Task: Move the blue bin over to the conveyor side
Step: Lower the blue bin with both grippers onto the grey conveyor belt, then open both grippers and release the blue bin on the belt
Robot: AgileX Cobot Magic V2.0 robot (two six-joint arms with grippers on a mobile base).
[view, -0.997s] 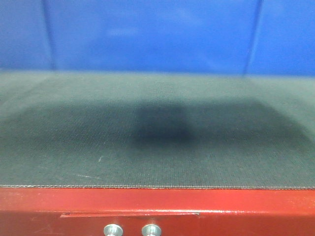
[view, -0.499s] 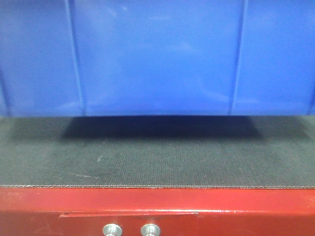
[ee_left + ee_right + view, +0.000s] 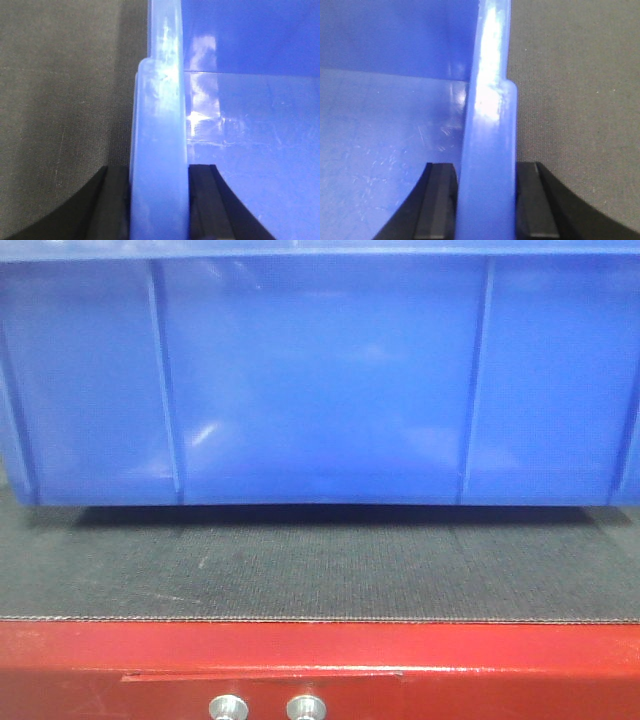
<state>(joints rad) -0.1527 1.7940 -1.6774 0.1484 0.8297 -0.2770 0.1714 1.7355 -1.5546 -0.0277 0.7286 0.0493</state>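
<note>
The blue bin (image 3: 320,390) fills the upper half of the front view, its ribbed near wall just above or on the dark grey belt of the conveyor side (image 3: 320,570). The red frame (image 3: 320,660) runs along the bottom. In the left wrist view my left gripper (image 3: 159,200) is shut on the bin's thick rim (image 3: 162,125), one black finger (image 3: 112,205) outside over the belt, the other inside. In the right wrist view my right gripper (image 3: 486,200) is shut on the opposite rim (image 3: 490,110) of the blue bin, the same way. The bin's inside floor (image 3: 380,150) looks bare.
Two silver bolts (image 3: 268,707) sit in the red frame at the bottom. Dark belt (image 3: 60,100) lies outside the bin's left wall, and more belt (image 3: 580,100) outside its right wall. A strip of belt separates the bin from the red edge.
The blue bin has come down and away from the camera: its bottom edge dropped to the belt, its rim now shows at the top, and its shadow has shrunk to a thin line.
</note>
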